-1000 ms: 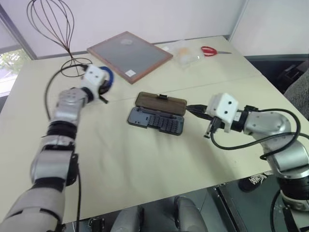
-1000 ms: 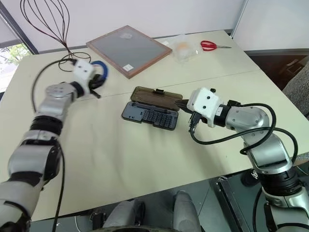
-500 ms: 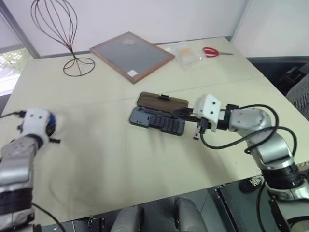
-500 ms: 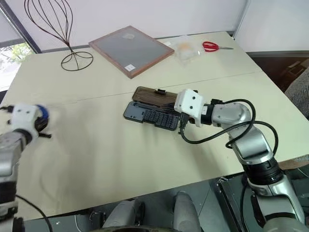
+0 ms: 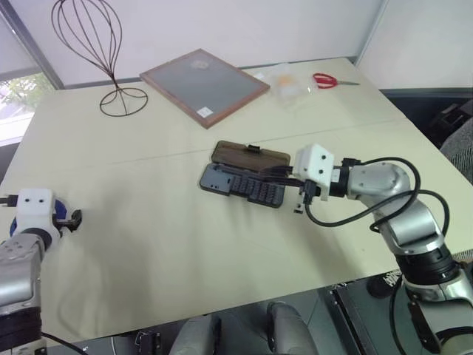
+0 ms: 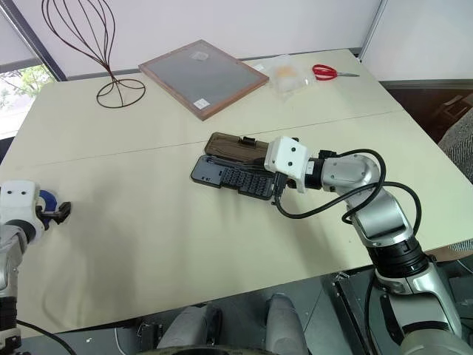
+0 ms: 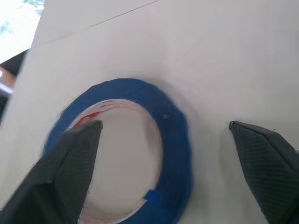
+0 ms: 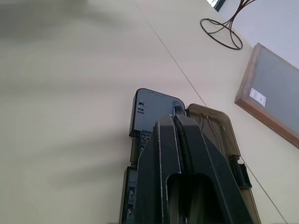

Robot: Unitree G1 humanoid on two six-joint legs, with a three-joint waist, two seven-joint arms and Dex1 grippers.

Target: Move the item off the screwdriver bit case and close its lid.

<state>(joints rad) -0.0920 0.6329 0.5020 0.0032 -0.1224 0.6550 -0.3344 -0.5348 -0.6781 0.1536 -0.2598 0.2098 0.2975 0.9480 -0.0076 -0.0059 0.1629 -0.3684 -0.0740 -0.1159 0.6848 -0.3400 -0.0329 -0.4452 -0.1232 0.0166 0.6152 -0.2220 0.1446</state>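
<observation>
The blue tape roll (image 7: 174,140) lies flat on the table near its left edge, off the case. My left gripper (image 5: 68,217) stands open around it, one finger over the roll's hollow middle, the other finger (image 7: 266,163) apart on its outer side. The screwdriver bit case (image 5: 242,185) lies open mid-table, its dark tray of bits nearest me and its smoky-brown lid (image 5: 247,156) folded flat behind, with a black latch (image 5: 251,149) on the far edge. My right gripper (image 8: 177,111) is shut and empty, reaching in from the right, high over the tray where it meets the lid.
A wood-framed grey board (image 5: 203,85) lies at the back, a wire stand (image 5: 118,100) at the back left. Red scissors (image 5: 329,80) and a clear plastic bag (image 5: 288,81) sit at the back right. The table's left edge runs close to the tape.
My left arm swung toward me and left from the board's corner, down to the table's left edge with the tape, and its fingers opened. My right gripper edged left over the case.
</observation>
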